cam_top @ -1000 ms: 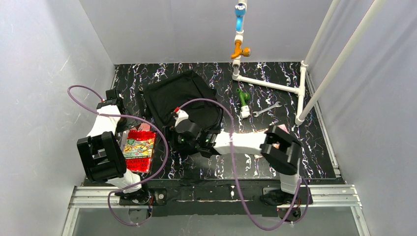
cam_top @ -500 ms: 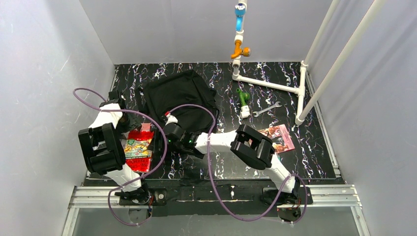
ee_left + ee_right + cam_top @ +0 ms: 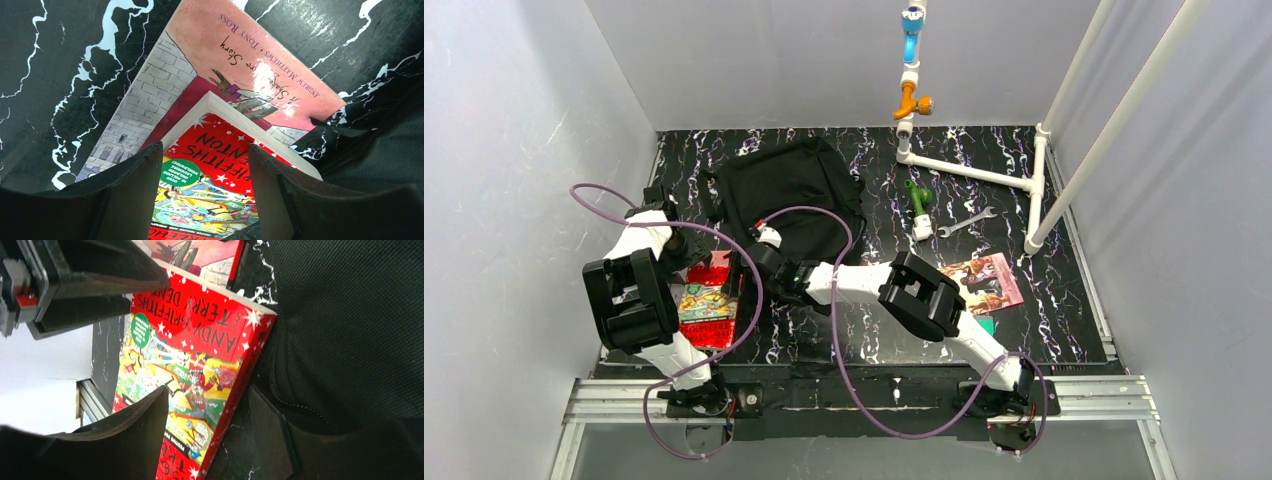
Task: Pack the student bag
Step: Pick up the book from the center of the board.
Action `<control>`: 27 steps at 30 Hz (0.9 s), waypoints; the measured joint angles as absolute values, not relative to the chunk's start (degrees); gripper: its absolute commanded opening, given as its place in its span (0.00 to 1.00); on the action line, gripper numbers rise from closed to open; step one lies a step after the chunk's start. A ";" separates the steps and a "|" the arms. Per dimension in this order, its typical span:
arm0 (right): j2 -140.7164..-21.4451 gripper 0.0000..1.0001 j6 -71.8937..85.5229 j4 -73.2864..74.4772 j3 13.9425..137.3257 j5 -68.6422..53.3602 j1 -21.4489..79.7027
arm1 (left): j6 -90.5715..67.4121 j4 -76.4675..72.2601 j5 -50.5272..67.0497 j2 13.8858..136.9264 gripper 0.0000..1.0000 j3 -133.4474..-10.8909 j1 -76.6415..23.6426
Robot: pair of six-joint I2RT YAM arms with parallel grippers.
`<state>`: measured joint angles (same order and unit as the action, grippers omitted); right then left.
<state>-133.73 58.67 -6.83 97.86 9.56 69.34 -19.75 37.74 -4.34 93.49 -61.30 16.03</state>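
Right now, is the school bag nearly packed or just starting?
Just starting. Done: nothing visibly; the student bag lies flat, books outside. In hand: left jaws and right jaws stand parted over the red book beside it, not clearly gripping. Still to do: that book, the pink book under it and the picture book on the right.

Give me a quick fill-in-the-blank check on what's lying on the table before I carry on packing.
1. The red book lies on a second book whose cover is ____.
2. The backpack next to them is ____ in colour.
3. The wrench lies on the ____ half of the table.

Missing words: pink; black; right.
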 measured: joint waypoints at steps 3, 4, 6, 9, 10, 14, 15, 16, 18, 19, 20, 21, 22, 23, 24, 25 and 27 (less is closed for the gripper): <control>-135.04 0.69 59.48 -6.11 99.74 9.72 68.88 | -20.21 37.76 -3.92 93.49 0.61 -61.30 16.03; -135.26 0.69 59.86 -6.28 100.01 9.52 68.73 | -20.34 37.76 -3.84 93.49 0.61 -61.30 16.03; -135.50 0.67 60.29 -6.33 100.36 8.95 68.51 | -20.60 37.71 -3.81 93.49 0.61 -61.30 16.01; -135.87 0.62 61.23 -7.09 100.60 7.81 68.12 | -20.67 37.39 -3.88 93.49 0.61 -61.30 16.01; -135.94 0.59 61.45 -7.77 100.33 7.16 67.90 | -20.69 37.26 -4.01 93.49 0.61 -61.30 16.01; -135.70 0.51 62.63 -13.74 96.51 5.28 67.31 | -20.93 36.84 -4.34 93.38 0.61 -61.23 15.99; -135.57 0.51 62.78 -15.42 95.50 4.75 67.16 | -20.95 36.80 -4.43 93.38 0.61 -61.23 15.94; -135.48 0.52 62.83 -17.19 94.45 4.25 67.02 | -20.97 36.73 -4.56 93.36 0.61 -61.21 15.84; -135.46 0.52 62.83 -20.01 93.17 3.36 66.87 | -20.97 36.53 -4.80 93.36 0.61 -61.21 15.62; -135.46 0.53 62.85 -20.86 92.88 2.81 66.81 | -20.97 36.42 -4.91 93.36 0.61 -61.21 15.55; -135.46 0.54 62.87 -21.10 92.88 2.50 66.76 | -20.95 36.32 -5.04 93.36 0.61 -61.21 15.53; -135.46 0.57 62.92 -21.17 92.88 2.28 66.72 | -20.95 36.27 -5.10 93.36 0.61 -61.21 15.53; -135.46 0.59 63.02 -20.84 92.95 2.46 66.72 | -20.97 36.25 -5.10 93.36 0.61 -61.21 15.53; -135.46 0.60 63.13 -20.03 93.21 3.01 66.78 | -20.99 36.25 -5.10 93.36 0.62 -61.21 15.46; -135.44 0.61 63.26 -19.22 93.51 3.64 66.89 | -21.02 36.25 -5.08 93.36 0.62 -61.21 15.33; -135.24 0.63 63.26 -18.41 93.67 4.34 67.02 | -21.04 36.23 -5.04 93.36 0.62 -61.21 15.16; -134.41 0.66 63.29 -16.43 93.65 6.22 67.20 | -21.12 36.29 -4.49 93.36 0.62 -61.19 14.76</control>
<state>-134.41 63.29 -16.43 93.65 6.22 67.20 -21.12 36.29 -4.49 93.36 -61.19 14.76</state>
